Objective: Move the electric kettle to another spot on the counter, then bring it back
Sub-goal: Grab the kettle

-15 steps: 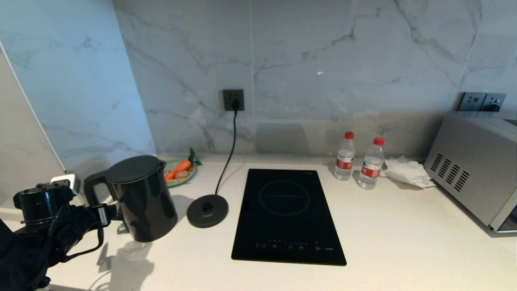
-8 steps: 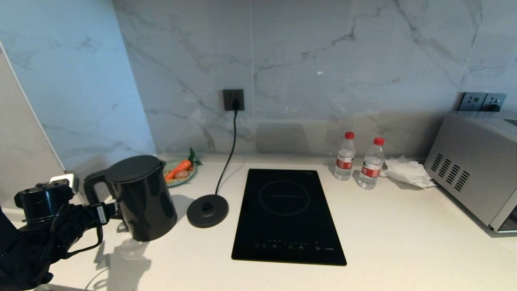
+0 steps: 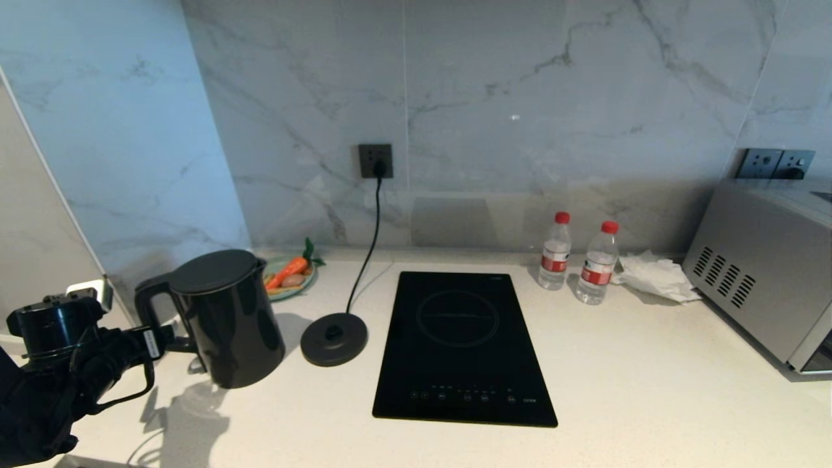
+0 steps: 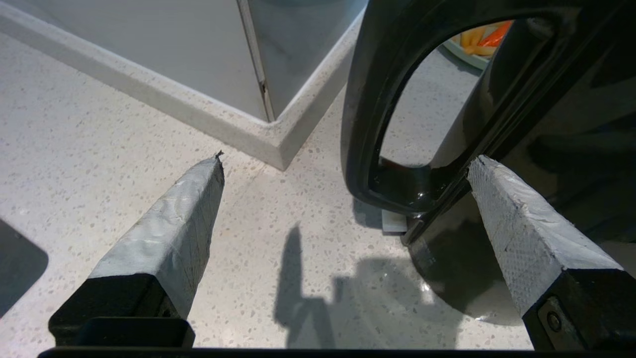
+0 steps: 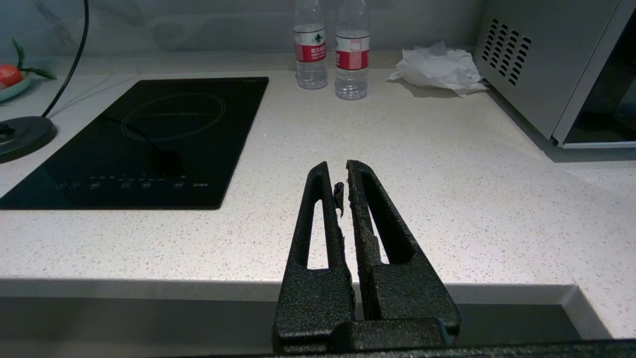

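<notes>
The glossy black electric kettle (image 3: pixel 234 325) stands upright on the speckled off-white counter (image 3: pixel 650 390) at the left, apart from its round base disc (image 3: pixel 333 338). My left gripper (image 3: pixel 172 342) is low beside the loop handle (image 4: pixel 357 99), open wide with nothing gripped. In the left wrist view the left gripper (image 4: pixel 348 160) has its grey padded fingertips (image 4: pixel 208 174) spread, and the handle's lower end sits just ahead between them. My right gripper (image 5: pixel 343 171) is shut and empty over the counter's front edge (image 5: pixel 149 288), outside the head view.
A black induction hob (image 3: pixel 461 344) lies mid-counter with the corded base to its left. A plate with a carrot (image 3: pixel 289 276) sits behind the kettle. Two water bottles (image 3: pixel 556 260), crumpled tissue (image 3: pixel 653 276) and a microwave (image 3: pixel 760 273) stand at the right. A wall corner (image 4: pixel 273 144) is close to the left gripper.
My left arm has drawn back to the left, away from the kettle handle, with its fingers still open. The kettle has stayed in place.
</notes>
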`<state>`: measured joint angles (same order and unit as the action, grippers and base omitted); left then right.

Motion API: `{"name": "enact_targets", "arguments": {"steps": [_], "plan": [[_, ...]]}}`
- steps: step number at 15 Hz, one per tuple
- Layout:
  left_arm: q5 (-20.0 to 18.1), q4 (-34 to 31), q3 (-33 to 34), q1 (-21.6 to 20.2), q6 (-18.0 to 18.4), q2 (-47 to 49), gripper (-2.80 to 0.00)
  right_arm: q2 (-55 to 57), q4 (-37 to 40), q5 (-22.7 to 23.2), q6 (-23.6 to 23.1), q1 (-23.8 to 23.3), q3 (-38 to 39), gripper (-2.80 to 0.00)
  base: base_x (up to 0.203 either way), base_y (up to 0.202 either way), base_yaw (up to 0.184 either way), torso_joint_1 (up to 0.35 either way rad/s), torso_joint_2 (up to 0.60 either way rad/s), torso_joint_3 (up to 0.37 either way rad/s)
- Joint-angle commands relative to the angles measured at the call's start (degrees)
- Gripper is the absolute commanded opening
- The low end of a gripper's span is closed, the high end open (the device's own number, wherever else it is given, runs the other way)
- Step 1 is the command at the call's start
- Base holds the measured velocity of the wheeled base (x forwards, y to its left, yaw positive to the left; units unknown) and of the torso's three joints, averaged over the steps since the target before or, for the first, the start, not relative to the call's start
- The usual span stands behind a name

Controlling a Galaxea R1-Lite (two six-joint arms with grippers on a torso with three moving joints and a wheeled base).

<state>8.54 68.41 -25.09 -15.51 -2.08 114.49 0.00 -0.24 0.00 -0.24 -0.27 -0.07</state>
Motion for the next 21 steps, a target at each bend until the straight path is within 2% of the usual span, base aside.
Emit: {"name": "enact_targets", "arguments": {"steps": [1, 12, 21], "plan": [[-0.02, 0.4, -1.02, 0.13, -0.17, 0.05, 0.0, 0.0, -0.02, 0.0, -0.02, 0.0, -0.01, -2.8, 0.0, 0.0, 0.0, 0.0, 0.0, 0.0], [0.42, 4.08, -2.72, -0.3, -0.01, 4.41, 0.0, 0.0, -0.02, 0.0, -0.02, 0.0, 0.07, -2.8, 0.0, 0.0, 0.0, 0.0, 0.0, 0.0], [0.68, 4.18, -5.23, 0.81, -0.11, 5.55, 0.0, 0.0, -0.02, 0.0, -0.02, 0.0, -0.01, -2.8, 0.0, 0.0, 0.0, 0.0, 0.0, 0.0]]}}
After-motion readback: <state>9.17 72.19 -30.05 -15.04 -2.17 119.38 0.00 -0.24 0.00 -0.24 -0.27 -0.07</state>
